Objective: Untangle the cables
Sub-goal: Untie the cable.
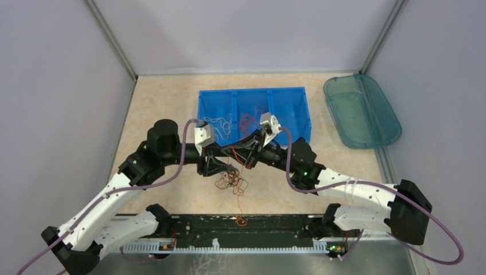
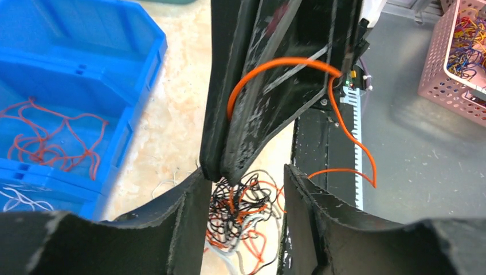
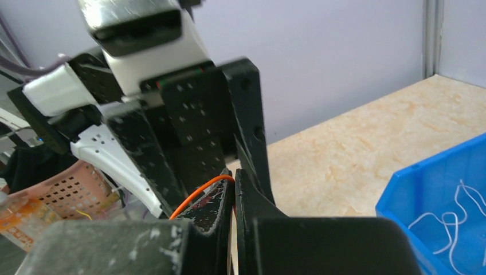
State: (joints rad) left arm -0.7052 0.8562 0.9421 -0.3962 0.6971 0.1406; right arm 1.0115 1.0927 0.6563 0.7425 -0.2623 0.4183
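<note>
A tangle of thin black, orange and white cables (image 2: 243,209) hangs between the two fingers of my left gripper (image 2: 245,172), which is open; the fingers (image 2: 183,223) stand on either side of it. My right gripper (image 3: 235,176) is shut on one orange cable (image 2: 286,62), its tips right at the top of the tangle. That cable loops out and trails toward the table's near edge (image 1: 240,220). In the top view both grippers meet over the tangle (image 1: 231,182) at mid-table.
A blue three-part bin (image 1: 298,97) stands behind the grippers, with white cables (image 1: 220,123) in its left part and red ones (image 1: 249,120) in the middle. A teal tray (image 1: 361,112) lies at the back right. A pink basket (image 2: 453,69) of wires sits off the table.
</note>
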